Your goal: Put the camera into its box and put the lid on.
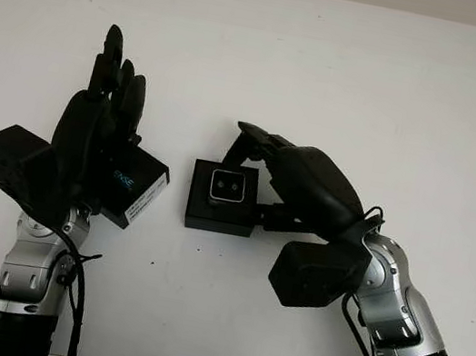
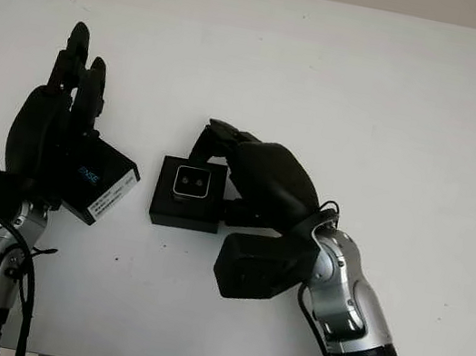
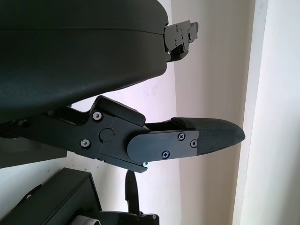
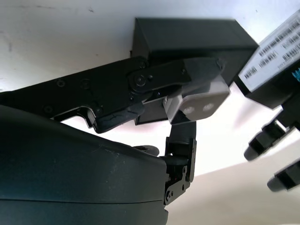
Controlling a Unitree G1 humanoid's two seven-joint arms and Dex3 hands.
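White table (image 1: 348,78) carries everything, and both arms come onto it from the near edge. At the left side the left hand (image 1: 97,139) stands with its fingers pointing away from the robot, and it grasps the lid (image 1: 131,185), a black piece with a white label on one edge and blue letters on its face, held tilted just beside the box. At the middle the black box (image 1: 219,216) lies on the table, open at the top. The right hand (image 1: 297,184) reaches over its right side, and its fingers (image 4: 192,75) close on the camera (image 1: 227,186), a small grey block with two lenses looking up. The camera is still held up at the opening of the box.
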